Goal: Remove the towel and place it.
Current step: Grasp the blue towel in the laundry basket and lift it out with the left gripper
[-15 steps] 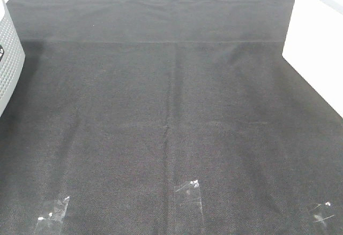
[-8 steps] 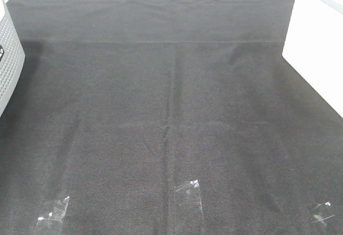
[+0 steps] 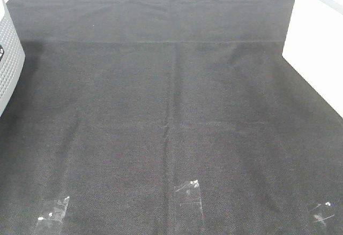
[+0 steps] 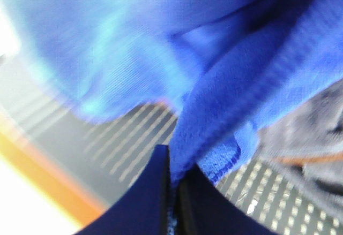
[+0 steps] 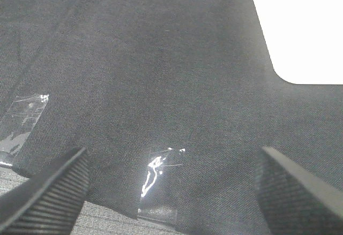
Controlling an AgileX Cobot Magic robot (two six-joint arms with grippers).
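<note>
In the left wrist view the bright blue towel [image 4: 161, 47] fills most of the picture, bunched in folds over a white slotted surface [image 4: 118, 144]. My left gripper [image 4: 172, 187] is shut on a stitched fold of the towel, its dark fingers pressed together. In the right wrist view my right gripper [image 5: 171, 187] hangs open above the black table cloth [image 5: 161, 58], nothing between its ribbed fingers [image 5: 51, 192]. Neither gripper nor the towel shows in the exterior high view.
The black cloth [image 3: 171, 112] covers the table in the exterior high view, with clear tape patches [image 3: 187, 192] near the front edge. A white perforated basket [image 3: 8, 63] stands at the far left. A white box or tray lies on the cloth at the right.
Nothing has moved in the exterior high view.
</note>
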